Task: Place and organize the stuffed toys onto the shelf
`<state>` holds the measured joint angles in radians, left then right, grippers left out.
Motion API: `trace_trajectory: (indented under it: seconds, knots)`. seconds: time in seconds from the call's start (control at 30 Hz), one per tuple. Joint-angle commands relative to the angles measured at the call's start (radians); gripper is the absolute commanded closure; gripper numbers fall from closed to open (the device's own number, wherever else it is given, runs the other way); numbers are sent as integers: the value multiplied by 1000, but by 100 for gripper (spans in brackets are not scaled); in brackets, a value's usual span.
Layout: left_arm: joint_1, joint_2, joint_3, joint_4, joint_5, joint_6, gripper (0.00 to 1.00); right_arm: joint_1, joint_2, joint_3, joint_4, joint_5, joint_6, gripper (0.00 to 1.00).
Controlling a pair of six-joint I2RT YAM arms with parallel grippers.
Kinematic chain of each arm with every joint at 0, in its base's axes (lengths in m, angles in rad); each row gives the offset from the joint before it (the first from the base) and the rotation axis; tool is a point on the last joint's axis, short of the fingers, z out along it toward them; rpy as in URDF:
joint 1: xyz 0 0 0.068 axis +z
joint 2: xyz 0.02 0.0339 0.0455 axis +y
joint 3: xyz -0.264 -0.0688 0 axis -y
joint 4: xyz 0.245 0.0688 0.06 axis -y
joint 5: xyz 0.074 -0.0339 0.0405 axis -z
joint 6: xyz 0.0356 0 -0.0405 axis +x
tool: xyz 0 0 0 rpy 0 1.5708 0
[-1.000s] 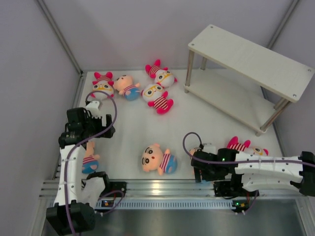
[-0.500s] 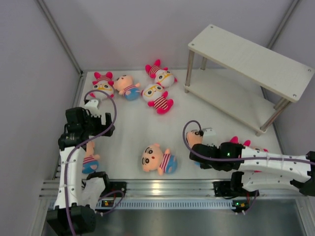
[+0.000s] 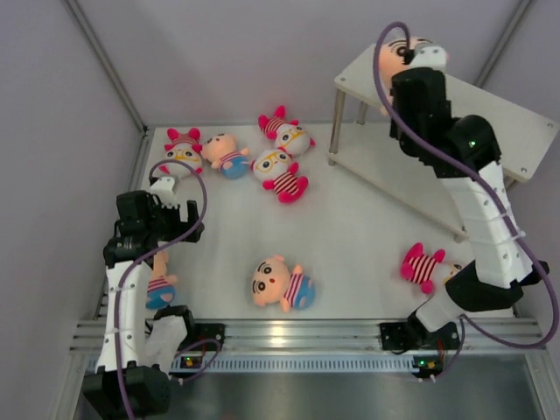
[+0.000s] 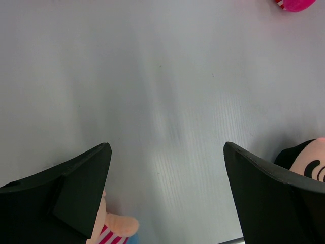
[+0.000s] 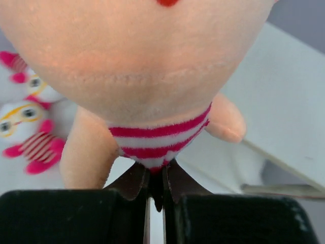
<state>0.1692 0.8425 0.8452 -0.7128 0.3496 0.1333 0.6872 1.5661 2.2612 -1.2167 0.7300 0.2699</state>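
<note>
The right pincer [image 5: 156, 185] is clenched on a boy doll [image 5: 147, 66], gripping its striped shirt and holding it over the left end of the shelf [image 3: 490, 114], at the top board. The left pincer [image 4: 166, 152] hangs released above the surface [image 3: 350, 219], well left of the shelf. Seven other dolls [image 3: 280, 284] lie on the surface.

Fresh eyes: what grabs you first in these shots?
The right gripper, up over the left end of the shelf's top board, pinches a peach doll by its striped shirt. Four dolls lie clustered at the table's far left, and the left gripper hangs open above the table.
</note>
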Motion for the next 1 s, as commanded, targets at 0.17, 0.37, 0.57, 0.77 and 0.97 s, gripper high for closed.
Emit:
trace_trajectory:
  seconds: [0.17, 0.37, 0.57, 0.77, 0.97]
  knots:
    - [-43, 30, 2, 44, -1, -11, 2, -530, -167, -147, 147, 95, -498, 98]
    - [-73, 61, 8, 44, -9, -12, 2, -727, -193, -236, 223, -3, -532, 94]
    - [-82, 67, 11, 44, -21, -15, 2, -792, -127, -223, 125, -99, -384, 94]
    - [-80, 75, 12, 44, -20, -15, 2, -824, -104, -194, 54, -185, -278, 92]
    - [-83, 76, 12, 44, -21, -17, 2, -827, -146, -204, 11, -172, -222, 83]
